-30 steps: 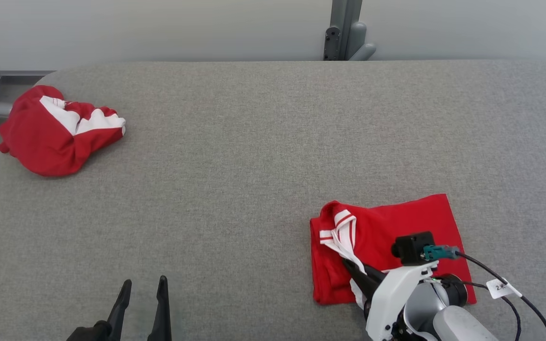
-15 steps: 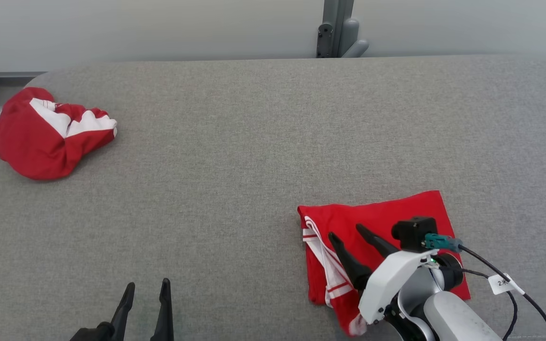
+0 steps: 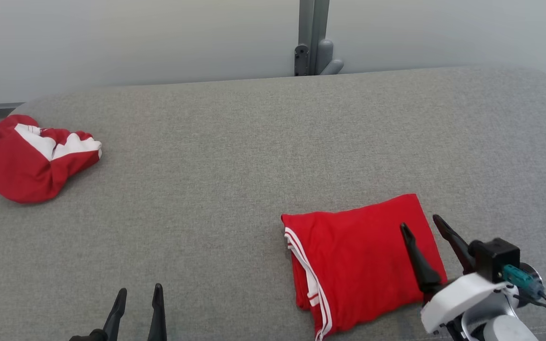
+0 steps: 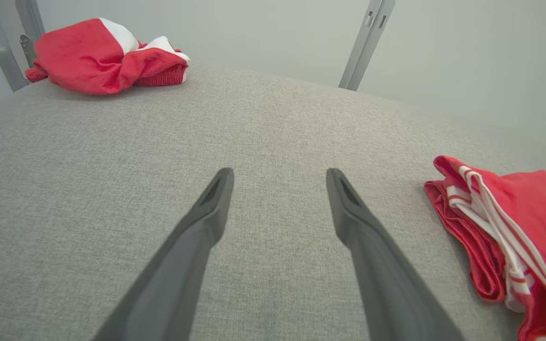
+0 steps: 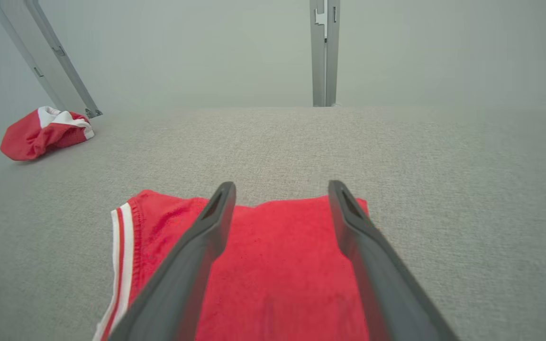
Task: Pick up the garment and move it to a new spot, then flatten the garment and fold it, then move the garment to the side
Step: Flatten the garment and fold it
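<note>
Head view: the folded garment (image 3: 358, 265), red with white stripes along its left edge, lies flat on the grey padded table (image 3: 235, 156) at about five o'clock from the table's middle. The right gripper (image 3: 420, 222) is at the cloth's three o'clock edge, its two dark fingers spread apart with nothing between them; one finger crosses the red cloth and the other lies over bare table just beside it. Whether either touches the cloth cannot be told. The left gripper (image 3: 140, 289) sits at seven o'clock, well apart from the cloth, its fingers also released and empty. A crumpled garment (image 3: 26, 163), red and white, rests near the table's edge at nine to ten o'clock. A metal post (image 3: 313, 38) stands behind the table at twelve o'clock.

Left wrist view: the left gripper (image 4: 280, 173) has its fingers parted over bare grey fabric. The folded garment (image 4: 529, 208) shows at four o'clock with its striped layers facing the camera, the crumpled garment (image 4: 93, 57) at eleven o'clock, and the metal post (image 4: 365, 47) at one o'clock.

Right wrist view: the right gripper (image 5: 281, 185) is released, its fingers spread above the folded garment (image 5: 273, 265), whose far edge lies level with the fingertips. The crumpled garment (image 5: 40, 135) lies at ten o'clock, and the metal post (image 5: 324, 52) at twelve.
</note>
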`<state>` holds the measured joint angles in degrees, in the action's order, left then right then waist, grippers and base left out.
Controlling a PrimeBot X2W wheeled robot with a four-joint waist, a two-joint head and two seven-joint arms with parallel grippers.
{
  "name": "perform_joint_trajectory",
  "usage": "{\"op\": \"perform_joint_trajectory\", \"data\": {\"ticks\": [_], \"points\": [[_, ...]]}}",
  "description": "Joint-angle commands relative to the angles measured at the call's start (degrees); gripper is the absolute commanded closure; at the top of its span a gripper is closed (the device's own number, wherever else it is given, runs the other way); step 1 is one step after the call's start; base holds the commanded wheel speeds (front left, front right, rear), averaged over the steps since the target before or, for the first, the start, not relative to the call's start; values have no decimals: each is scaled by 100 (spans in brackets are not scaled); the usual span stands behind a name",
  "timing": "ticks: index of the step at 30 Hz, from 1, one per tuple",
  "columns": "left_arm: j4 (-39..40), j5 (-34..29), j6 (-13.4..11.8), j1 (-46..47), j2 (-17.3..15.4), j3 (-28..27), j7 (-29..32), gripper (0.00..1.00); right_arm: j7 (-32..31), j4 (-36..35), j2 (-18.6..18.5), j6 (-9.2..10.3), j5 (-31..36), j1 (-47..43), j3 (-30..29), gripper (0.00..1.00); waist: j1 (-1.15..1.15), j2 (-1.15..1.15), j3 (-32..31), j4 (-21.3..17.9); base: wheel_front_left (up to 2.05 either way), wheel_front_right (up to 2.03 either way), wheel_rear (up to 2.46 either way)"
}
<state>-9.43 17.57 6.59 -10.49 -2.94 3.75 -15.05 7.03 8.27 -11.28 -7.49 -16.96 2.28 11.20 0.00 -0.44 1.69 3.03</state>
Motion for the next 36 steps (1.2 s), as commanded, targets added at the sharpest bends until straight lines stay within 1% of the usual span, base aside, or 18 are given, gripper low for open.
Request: {"op": "perform_joint_trajectory", "data": {"ticks": [1,4,5,6,7,9,10,15,17,22,24,28,32,36], "points": [[8,-29,9,-55,0,-18,-15,0,123,29,3,0,139,-137,-79,0,0,44,-25,-15,0,0,0],[25,-27,13,-64,0,-13,-15,0,415,166,37,0,418,-329,-294,1,0,44,-39,-22,0,0,0],[31,-29,13,-61,0,-11,-15,0,493,222,35,0,540,-368,-314,9,0,44,-37,-22,0,0,0],[43,-32,12,-58,0,-20,-15,0,556,279,126,0,524,-389,-363,29,0,44,-33,-29,0,0,0],[43,-32,12,-58,0,-20,-15,0,556,279,126,0,524,-389,-363,29,0,44,-33,-29,0,0,0],[47,-38,12,-44,0,-32,-15,0,620,451,138,0,639,-401,-345,91,0,44,-9,-37,0,0,0],[55,-49,13,-35,0,-39,-16,0,652,530,175,4,636,-367,-352,100,0,44,6,-46,0,0,0],[93,-78,29,68,0,-84,-15,0,745,1019,290,3,772,-79,-121,100,0,44,139,-42,0,0,0],[88,-101,30,117,0,-90,-15,0,776,1267,422,3,758,45,18,100,0,44,191,-25,0,0,0],[43,-186,59,238,0,-86,-15,0,814,1988,654,4,873,506,565,100,0,44,333,85,0,0,0],[31,-201,71,292,-1,-108,-15,0,819,2185,754,4,765,721,742,100,0,44,384,148,0,0,0],[-8,-215,77,348,0,-115,-15,0,816,2620,811,4,584,1026,1110,100,0,44,447,315,0,0,0],[-39,-201,88,375,0,-122,-15,0,817,2851,836,4,72,1418,1579,100,0,44,483,500,0,0,0],[-66,-154,90,404,0,-81,-15,0,817,3137,827,4,-253,1810,1955,100,0,44,492,693,0,0,0]]}}
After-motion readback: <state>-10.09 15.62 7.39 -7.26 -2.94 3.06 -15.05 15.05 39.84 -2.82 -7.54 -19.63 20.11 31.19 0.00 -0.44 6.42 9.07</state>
